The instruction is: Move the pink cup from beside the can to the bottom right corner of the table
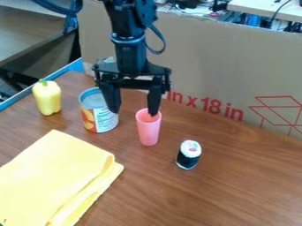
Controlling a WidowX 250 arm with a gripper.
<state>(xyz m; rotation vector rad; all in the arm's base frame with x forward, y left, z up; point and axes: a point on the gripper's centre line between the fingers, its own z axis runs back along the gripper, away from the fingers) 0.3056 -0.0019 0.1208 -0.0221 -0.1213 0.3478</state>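
The black gripper (134, 110) hangs open over the table, its two fingers apart and pointing down. Its right finger's tip is at the mouth of an upright pink cup (149, 131); whether it is inside or just behind the rim, I cannot tell. The left finger overlaps the right side of an open can (100, 115) with a fruit label. A small dark toy sushi roll with a white top (189, 154) stands to the right of the cup. A yellow toy pepper (47, 97) is upright at the left, and a folded yellow cloth (56, 178) lies at the front left.
A large cardboard panel (236, 75) with red print stands along the back of the wooden table (236, 190). A blue edge (17, 96) borders the table at the far left. Another table and cables are behind.
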